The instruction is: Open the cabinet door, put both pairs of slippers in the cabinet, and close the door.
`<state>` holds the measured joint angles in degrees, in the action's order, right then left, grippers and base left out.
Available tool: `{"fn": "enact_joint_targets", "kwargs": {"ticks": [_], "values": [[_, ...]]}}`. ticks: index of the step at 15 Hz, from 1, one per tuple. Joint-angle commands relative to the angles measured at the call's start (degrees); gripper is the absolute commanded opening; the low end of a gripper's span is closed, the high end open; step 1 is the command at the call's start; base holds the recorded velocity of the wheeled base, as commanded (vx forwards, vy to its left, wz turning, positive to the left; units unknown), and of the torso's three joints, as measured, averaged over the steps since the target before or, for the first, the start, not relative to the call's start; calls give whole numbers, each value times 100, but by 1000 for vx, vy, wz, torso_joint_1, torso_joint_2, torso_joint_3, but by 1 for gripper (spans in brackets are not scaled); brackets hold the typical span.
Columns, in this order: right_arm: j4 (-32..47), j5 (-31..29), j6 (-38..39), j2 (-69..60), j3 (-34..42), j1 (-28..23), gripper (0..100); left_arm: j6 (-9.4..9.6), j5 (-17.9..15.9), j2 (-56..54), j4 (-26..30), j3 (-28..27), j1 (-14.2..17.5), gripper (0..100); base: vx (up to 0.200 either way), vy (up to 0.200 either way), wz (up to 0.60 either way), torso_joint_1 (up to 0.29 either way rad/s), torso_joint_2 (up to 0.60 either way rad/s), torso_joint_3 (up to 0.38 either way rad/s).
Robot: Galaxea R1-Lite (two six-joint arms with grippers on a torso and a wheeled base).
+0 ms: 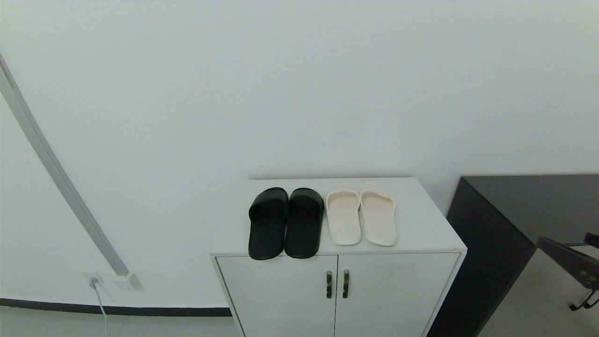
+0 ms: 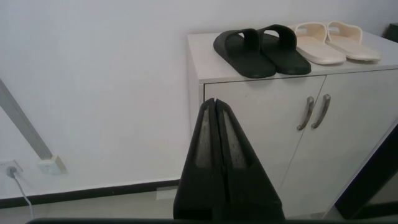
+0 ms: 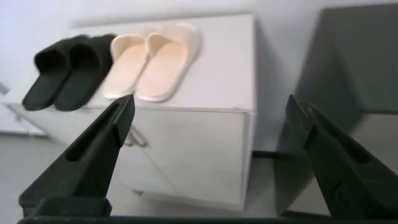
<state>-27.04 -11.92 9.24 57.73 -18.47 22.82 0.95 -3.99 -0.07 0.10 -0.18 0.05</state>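
A white two-door cabinet (image 1: pixel 281 299) stands against the wall, both doors closed, with two dark handles (image 1: pixel 337 283) at the middle seam. On its top lie a black pair of slippers (image 1: pixel 285 223) and, to their right, a cream pair of slippers (image 1: pixel 361 217). My left gripper (image 2: pixel 215 104) is shut and empty, low and off the cabinet's (image 2: pixel 261 118) left front corner, short of the handles (image 2: pixel 314 112). My right gripper (image 3: pixel 208 118) is open with fingers wide apart, in front of the cabinet's (image 3: pixel 205 149) right side, below the cream slippers (image 3: pixel 152 59) and the black slippers (image 3: pixel 65 71).
A black desk (image 1: pixel 524 206) stands close to the right of the cabinet. My right gripper sticks in at the far right. On the left wall run a slanted cable duct (image 1: pixel 56 173) and a socket with a plugged cable (image 1: pixel 93 283).
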Motion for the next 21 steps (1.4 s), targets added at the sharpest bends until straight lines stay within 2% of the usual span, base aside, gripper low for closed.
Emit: {"fn": "enact_joint_targets", "kwargs": {"ticks": [1, 5, 8, 14, 21], "values": [[-654, -627, 280, 1891, -684, 1084, 100, 2, -6, 7, -1, 1, 4, 0, 0, 0, 0, 0, 0, 0], [-1304, -1251, 306, 3244, -1502, 1550, 100, 2, 3, 7, -1, 1, 4, 0, 0, 0, 0, 0, 0, 0], [-1348, -1805, 544, 4141, -2354, 1673, 100, 2, 3, 7, -1, 1, 4, 0, 0, 0, 0, 0, 0, 0], [-1322, -1928, 553, 5538, -3743, 1655, 100, 2, -6, 7, -1, 1, 4, 0, 0, 0, 0, 0, 0, 0], [-1322, -1928, 553, 6839, -4973, 1444, 100, 2, 3, 7, -1, 1, 4, 0, 0, 0, 0, 0, 0, 0]]}}
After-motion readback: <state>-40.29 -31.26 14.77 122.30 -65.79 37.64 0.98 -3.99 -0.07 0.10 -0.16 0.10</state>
